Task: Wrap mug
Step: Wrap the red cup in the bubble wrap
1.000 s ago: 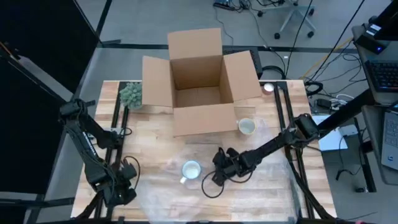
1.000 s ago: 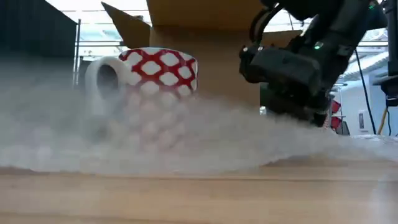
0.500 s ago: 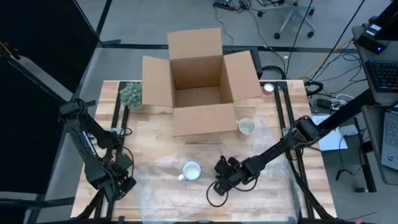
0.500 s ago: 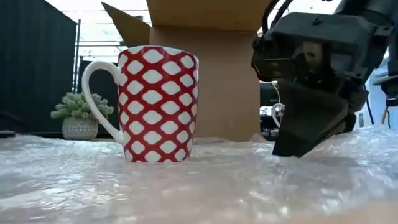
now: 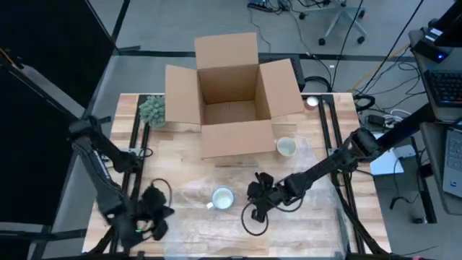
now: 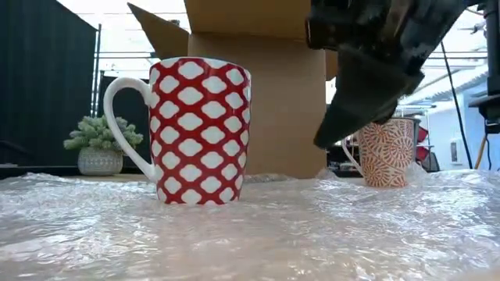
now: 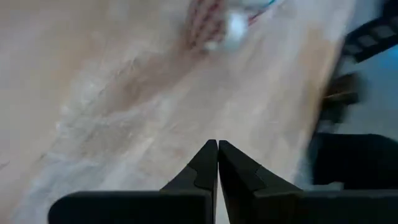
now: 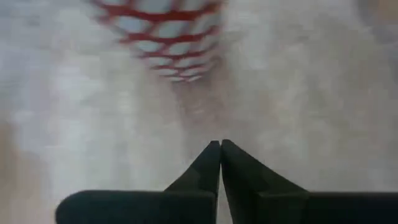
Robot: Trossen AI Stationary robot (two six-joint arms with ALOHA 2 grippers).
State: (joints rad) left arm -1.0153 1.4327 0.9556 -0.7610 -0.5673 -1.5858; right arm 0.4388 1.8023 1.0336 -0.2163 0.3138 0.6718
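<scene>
While the red-and-white lattice mug (image 5: 221, 197) stands upright on the bubble wrap sheet (image 5: 289, 217) at lower centre of the high view, the right gripper (image 5: 258, 193), fingers pinched together on nothing, sits just to its right, nearer than the clenched left gripper (image 5: 154, 211) at lower left.

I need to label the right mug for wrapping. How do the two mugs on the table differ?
The red lattice mug is red with white diamond shapes; the orange mug carries a fine orange pattern on white. The red lattice mug stands on the bubble wrap near the table's front, beside the right gripper; the orange mug stands farther back by the cardboard box. Both are upright with white handles.
</scene>
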